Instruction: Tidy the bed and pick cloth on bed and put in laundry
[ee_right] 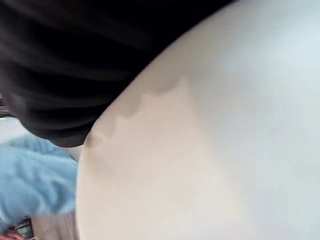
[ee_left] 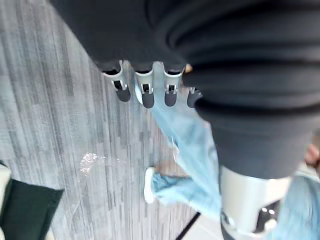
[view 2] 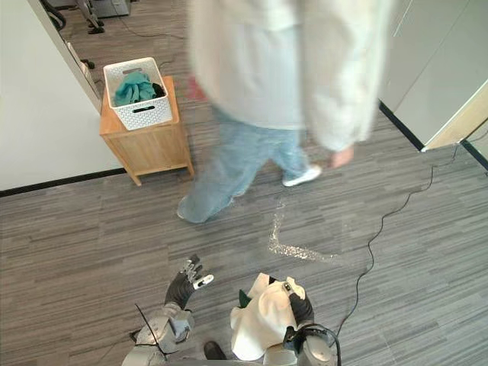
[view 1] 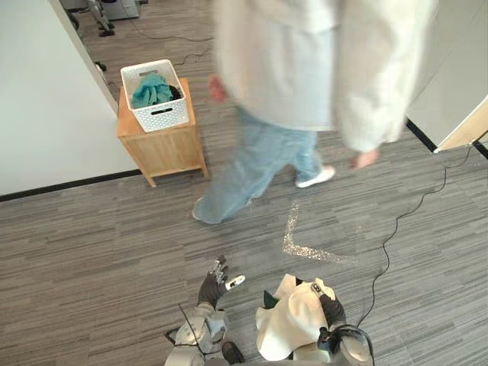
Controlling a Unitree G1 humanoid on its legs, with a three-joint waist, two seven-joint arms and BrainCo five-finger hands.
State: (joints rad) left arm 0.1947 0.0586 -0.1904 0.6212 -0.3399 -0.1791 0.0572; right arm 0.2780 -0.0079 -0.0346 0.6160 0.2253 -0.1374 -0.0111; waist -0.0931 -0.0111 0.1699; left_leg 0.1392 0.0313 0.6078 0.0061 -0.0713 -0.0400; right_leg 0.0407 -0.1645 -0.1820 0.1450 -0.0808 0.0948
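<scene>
Floor [view 1: 91, 244]: grey plank-pattern, open ahead of both hands.

Person [view 1: 305, 69]: pale jacket, blue jeans, mid-stride across the floor well ahead of the fingers, between the robot and the drop-off point. Judgement: the route to the basket is blocked for the moment, and any approach should wait for the person to clear.

Wooden bench [view 1: 164, 149]: small cabinet against the white wall, far ahead of the left hand's fingers and off to their left. It raises the basket to a reachable height.

Laundry basket [view 1: 164, 116]: white, perforated, sits squarely on the bench top. A teal cloth [view 1: 151, 90] lies bunched inside, so this reads as the laundry target.

Cream cloth [view 1: 286, 328]: the task item. It is bunched up and hangs off the floor from the right hand [view 1: 329, 309], and it covers the right wrist view. A silver dark-tipped finger shows hooked over the top of the bundle, so I read the fingers as gripping the cloth. It is carried close to the body, probably to keep it from dragging.

Left hand [view 1: 212, 288]: fingers [ee_left: 145, 92] straight and spread, holding nothing, just left of the cloth. It is probably kept free for balance or for steadying the drop.

Stage: pick done, transport pending.
</scene>
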